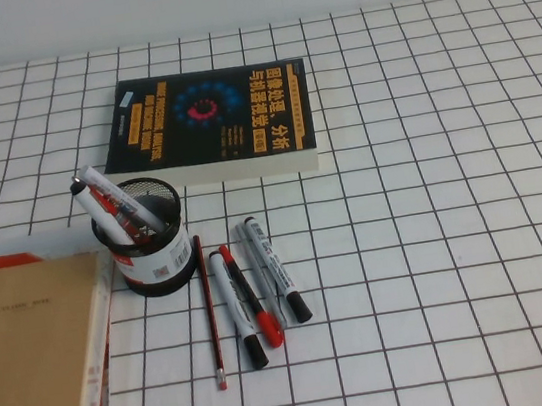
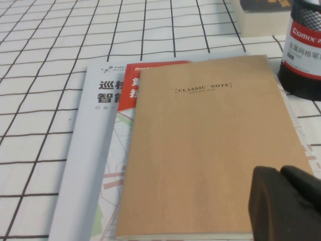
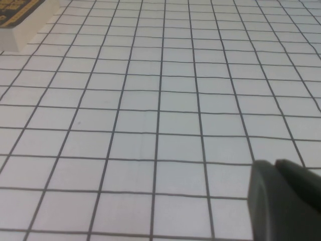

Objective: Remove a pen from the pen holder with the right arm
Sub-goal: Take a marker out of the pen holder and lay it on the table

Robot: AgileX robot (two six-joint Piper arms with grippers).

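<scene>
A black mesh pen holder (image 1: 152, 238) with a red-and-white label stands left of the table's middle, and its side also shows in the left wrist view (image 2: 303, 55). Grey markers (image 1: 109, 200) lean out of it to the left. Neither arm appears in the high view. My right gripper (image 3: 275, 163) is shut and empty, hanging over bare checked cloth far from the holder. My left gripper (image 2: 282, 172) is shut with nothing in it, just above the near end of a brown notebook (image 2: 210, 145).
Beside the holder lie a red pencil (image 1: 209, 313), a red marker (image 1: 252, 297) and two black-capped markers (image 1: 275, 268). A dark book (image 1: 210, 126) lies behind the holder; its corner shows in the right wrist view (image 3: 20, 20). The brown notebook (image 1: 36, 362) rests on leaflets at front left.
</scene>
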